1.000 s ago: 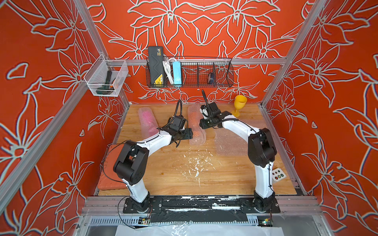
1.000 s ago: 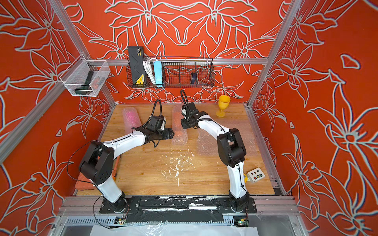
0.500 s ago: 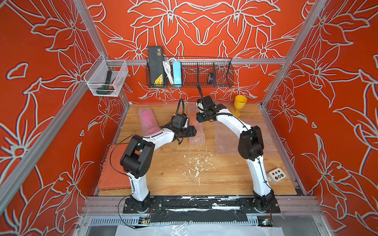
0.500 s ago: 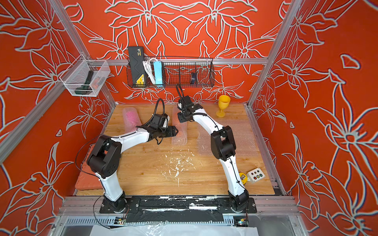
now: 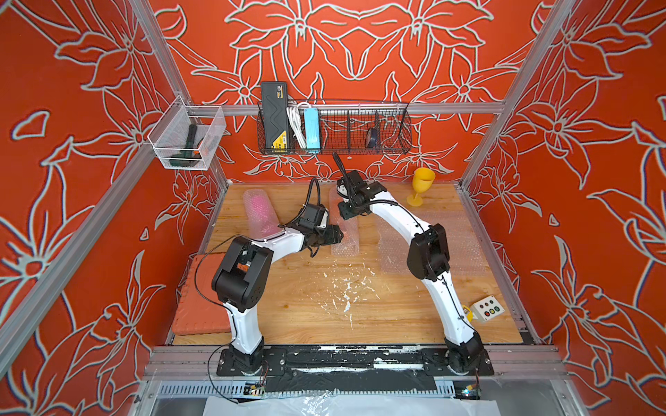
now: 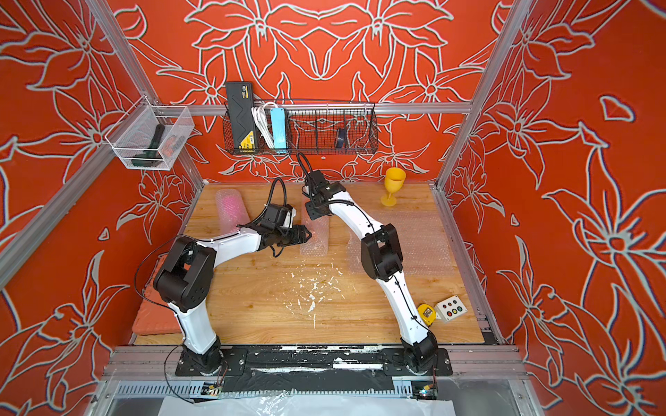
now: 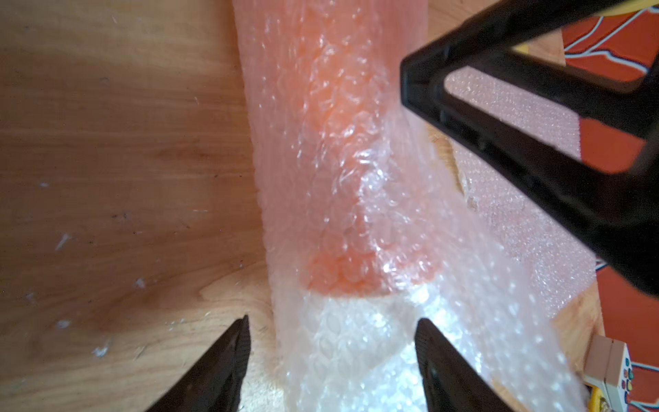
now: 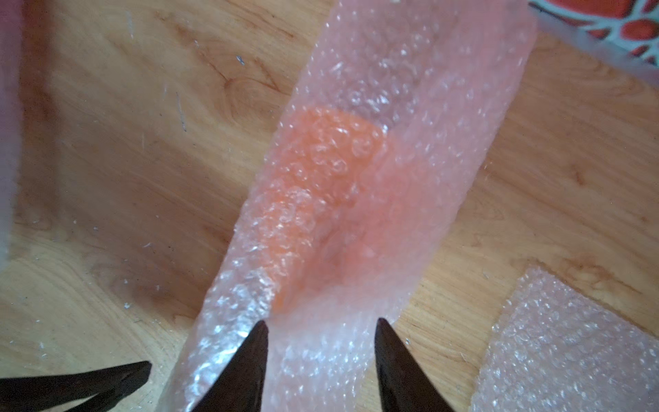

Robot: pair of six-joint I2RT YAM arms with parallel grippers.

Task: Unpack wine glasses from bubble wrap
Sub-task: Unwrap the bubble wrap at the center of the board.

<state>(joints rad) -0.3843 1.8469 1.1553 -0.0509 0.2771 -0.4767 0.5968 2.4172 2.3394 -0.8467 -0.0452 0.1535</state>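
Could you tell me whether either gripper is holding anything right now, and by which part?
Nothing looks held: the left gripper and right gripper both stand open over the wrapped orange goblet.

Both arms are extended and angled inward, the left gripper (image 5: 338,235) and right gripper (image 5: 346,213) being held low and close together, with jaws parted on each.
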